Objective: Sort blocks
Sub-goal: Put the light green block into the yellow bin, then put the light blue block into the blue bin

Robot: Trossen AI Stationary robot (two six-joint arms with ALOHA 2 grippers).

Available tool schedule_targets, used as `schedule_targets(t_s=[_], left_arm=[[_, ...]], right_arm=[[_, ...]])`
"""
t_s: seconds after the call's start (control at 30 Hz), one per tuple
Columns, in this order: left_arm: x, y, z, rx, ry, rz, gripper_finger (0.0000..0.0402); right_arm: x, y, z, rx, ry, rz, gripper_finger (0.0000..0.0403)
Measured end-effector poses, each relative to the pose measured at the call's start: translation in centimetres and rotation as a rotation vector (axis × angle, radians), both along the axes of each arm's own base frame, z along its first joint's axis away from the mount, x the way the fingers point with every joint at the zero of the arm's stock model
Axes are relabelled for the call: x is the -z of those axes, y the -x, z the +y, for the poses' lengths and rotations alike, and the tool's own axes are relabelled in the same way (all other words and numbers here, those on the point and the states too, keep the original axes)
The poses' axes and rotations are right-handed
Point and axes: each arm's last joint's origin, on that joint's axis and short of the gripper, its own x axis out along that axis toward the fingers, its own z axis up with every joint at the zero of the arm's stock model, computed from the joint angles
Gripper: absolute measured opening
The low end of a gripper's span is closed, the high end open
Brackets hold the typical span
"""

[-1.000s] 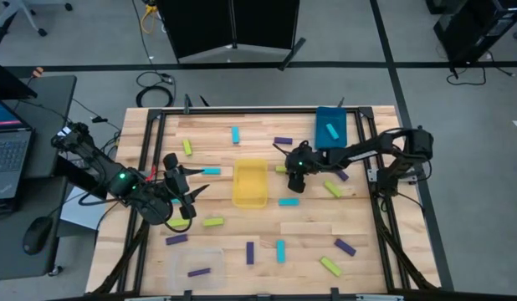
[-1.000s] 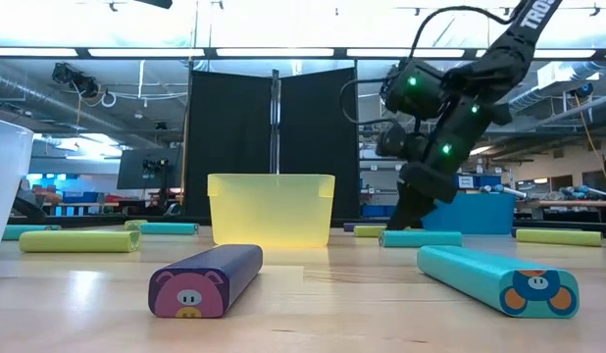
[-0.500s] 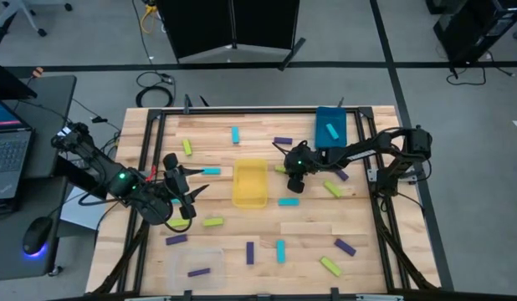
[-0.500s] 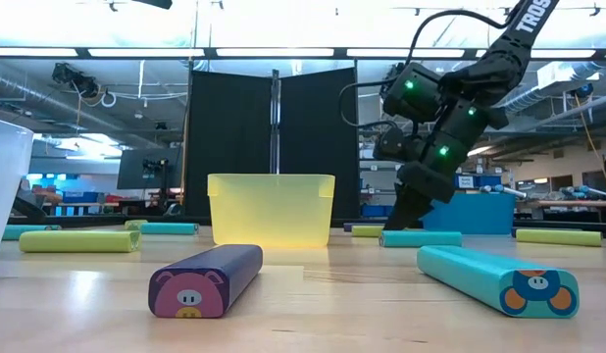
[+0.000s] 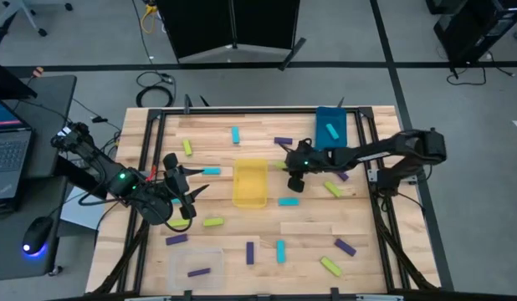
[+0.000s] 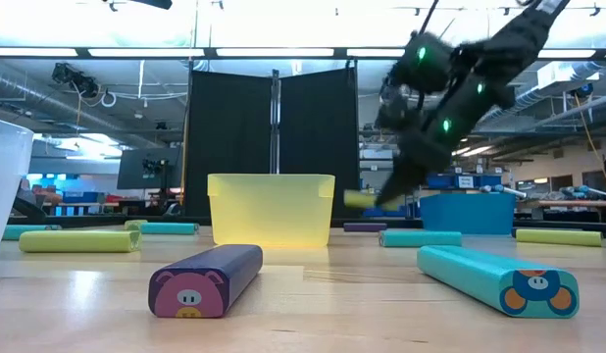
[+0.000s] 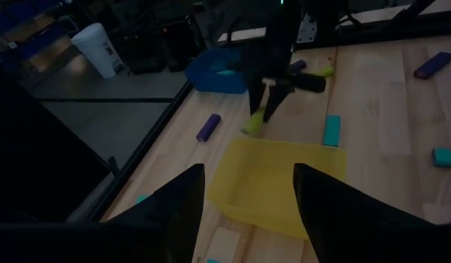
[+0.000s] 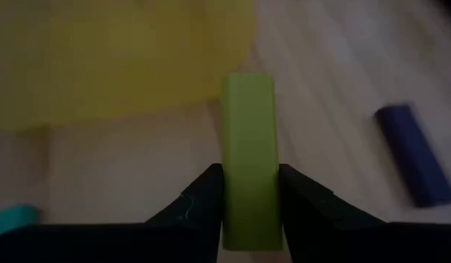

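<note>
Cyan, yellow-green and purple blocks lie flat and scattered over the wooden table (image 5: 309, 227). Among them are a cyan one (image 5: 289, 201), a yellow-green one (image 5: 213, 221) and a purple one (image 5: 345, 247). My right gripper (image 5: 293, 174) hangs just right of the yellow bin (image 5: 250, 182), shut on a yellow-green block (image 6: 360, 199). My left gripper (image 5: 180, 197) waits open near the table's left side, left of the yellow bin (image 7: 273, 183), touching nothing. My right gripper (image 8: 249, 212) pinches the yellow-green block by its end nearest the wrist (image 8: 249, 191), one finger (image 8: 207, 204) on each long side. The fingers slant down from above and the table's right. The block juts forward past the fingertips, lifted clear of the table (image 6: 360, 199).
A blue bin (image 5: 330, 127) with a cyan block in it stands at the far right. A clear bin (image 5: 196, 266) holding a purple block sits at the near edge. Close to the low camera lie a purple block (image 6: 207, 279) and a cyan block (image 6: 497, 277).
My right gripper has risen from the table with the yellow-green block, which now hangs clear of the wood beside the yellow bin. The right arm has moved higher.
</note>
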Motion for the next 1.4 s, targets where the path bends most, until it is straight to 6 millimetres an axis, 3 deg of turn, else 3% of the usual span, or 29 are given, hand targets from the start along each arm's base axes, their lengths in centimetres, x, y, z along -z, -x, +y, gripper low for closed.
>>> schedule_targets(t_s=[0.2, 0.33, 0.57, 0.7, 0.9, 1.0, 1.17, 1.4], left_arm=[[0.0, 0.0, 0.0, -0.005, 0.000, -0.004, 0.0218], [-0.1, 0.0, 0.1, -0.030, -0.019, -0.019, 0.0218], [-0.1, 0.0, 0.2, -0.060, -0.031, -0.041, 0.0218], [-0.1, 0.0, 0.1, -0.056, -0.005, -0.042, 0.0218], [0.0, 0.0, 0.1, -0.038, 0.013, -0.032, 0.0218], [0.0, 0.0, 0.1, -0.034, 0.000, -0.023, 0.0218], [0.0, 0.0, 0.1, -0.038, -0.008, -0.024, 0.0218], [0.0, 0.1, 0.2, -0.051, -0.021, -0.029, 0.0218]], right_arm=[[-3.8, -0.6, 1.4, -0.050, 0.046, -0.267, 0.0116], [-4.5, -2.4, 2.7, -0.104, 0.051, -0.396, 0.0116], [-4.5, -7.5, 3.9, -0.149, 0.056, -0.385, 0.0116], [-4.1, -9.1, 3.7, -0.138, 0.056, -0.307, 0.0122], [-3.6, -8.9, 3.3, -0.118, 0.036, -0.193, 0.0259], [-4.0, -8.7, 3.3, -0.108, 0.025, -0.196, 0.0294], [-5.3, -8.4, 3.7, -0.126, 0.059, -0.230, 0.0302], [-9.6, -6.3, 4.2, -0.134, 0.133, -0.299, 0.0276]])
